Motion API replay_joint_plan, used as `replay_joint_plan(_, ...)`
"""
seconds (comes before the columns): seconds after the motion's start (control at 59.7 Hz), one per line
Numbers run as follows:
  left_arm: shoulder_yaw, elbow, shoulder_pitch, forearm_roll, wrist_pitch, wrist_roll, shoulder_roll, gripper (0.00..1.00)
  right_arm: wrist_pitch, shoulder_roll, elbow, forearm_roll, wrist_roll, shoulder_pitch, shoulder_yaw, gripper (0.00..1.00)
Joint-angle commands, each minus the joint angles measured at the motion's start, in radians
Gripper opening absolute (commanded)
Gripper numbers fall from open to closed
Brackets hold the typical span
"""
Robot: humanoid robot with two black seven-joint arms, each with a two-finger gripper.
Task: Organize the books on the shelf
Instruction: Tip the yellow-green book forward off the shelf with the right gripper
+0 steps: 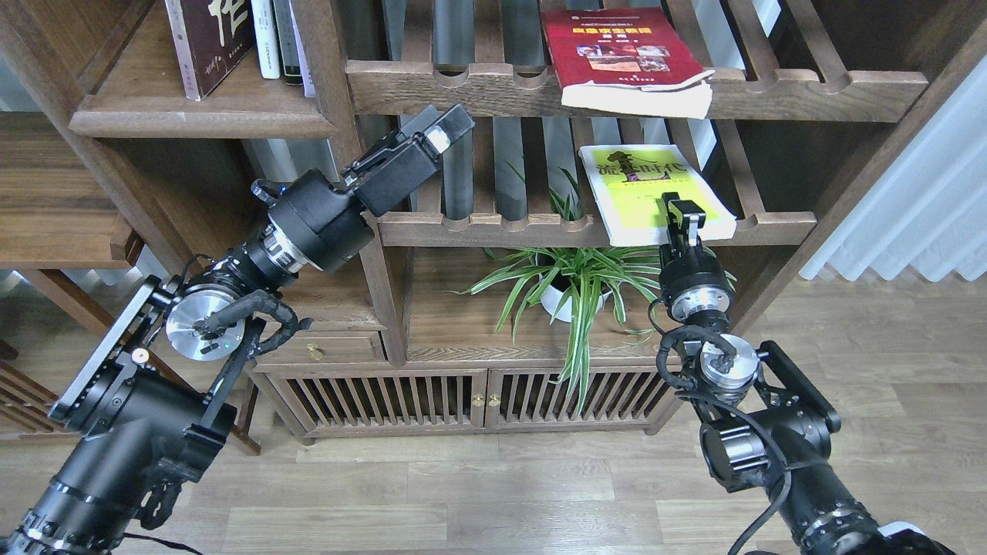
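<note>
Dark wooden bookcase fills the upper frame. Right fingers point(683, 220), centre right, overlap the near corner of the yellow-green book point(646, 193); whether they pinch it I cannot tell. That paperback lies flat on a slatted rack point(540, 229), its corner overhanging the notched rail. It looks light and floppy, with a glossy cover, so the overhanging edge near the spine seems the best hold. Left fingers point(441, 132), centre left, look empty; their spread is unclear. Upper right lies the red book point(617, 50); upper left, the maroon book point(208, 42) stands on the solid shelf point(200, 119).
</note>
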Motion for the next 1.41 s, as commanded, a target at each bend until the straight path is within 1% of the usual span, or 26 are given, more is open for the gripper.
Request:
replay_joint_plan(0.0,0.001,0.000,0.022,0.000,0.000,0.000,0.000,0.98,0.012,0.000,0.009,0.004,0.001,-0.016,0.000,0.05)
replay_joint_plan(0.117,0.000,0.000,0.058,0.002,0.000,0.000,0.000,0.98,0.045,0.000,0.018,0.004,0.001,-0.029,0.001,0.05)
replay_joint_plan(0.268,-0.002,0.000,0.154,-0.003,0.000,-0.002,0.000,0.99,0.131,0.000,0.058,0.015,-0.001,-0.058,0.003,0.05)
replay_joint_plan(0.318,-0.002,0.000,0.182,-0.003,0.000,-0.002,0.000,0.99,0.157,0.000,0.095,0.038,-0.003,-0.075,0.004,0.05)
replay_joint_plan(0.502,0.000,0.002,0.222,-0.009,0.000,-0.003,0.000,0.99,0.173,0.000,0.217,0.108,-0.006,-0.134,0.004,0.05)
replay_joint_plan(0.636,0.001,0.002,0.263,-0.049,0.000,-0.012,0.000,0.99,0.207,0.000,0.296,0.144,-0.012,-0.192,0.001,0.05)
replay_joint_plan(0.821,0.000,0.002,0.331,-0.110,0.000,-0.014,0.000,0.99,0.323,-0.034,0.371,0.147,-0.018,-0.290,-0.031,0.05)
replay_joint_plan(0.837,-0.002,0.002,0.344,-0.115,0.000,-0.012,0.000,0.99,0.360,-0.047,0.392,0.147,-0.018,-0.311,-0.049,0.05)
replay_joint_plan(0.854,-0.002,0.002,0.348,-0.115,0.000,-0.012,0.000,0.99,0.364,-0.051,0.395,0.147,-0.018,-0.313,-0.052,0.05)
replay_joint_plan(1.055,-0.002,0.002,0.366,-0.115,0.000,-0.002,0.000,0.99,0.369,-0.066,0.446,0.145,-0.016,-0.341,-0.167,0.05)
replay_joint_plan(1.39,0.000,0.000,0.366,-0.118,0.000,0.000,0.000,0.99,0.369,-0.066,0.464,0.136,-0.016,-0.341,-0.325,0.05)
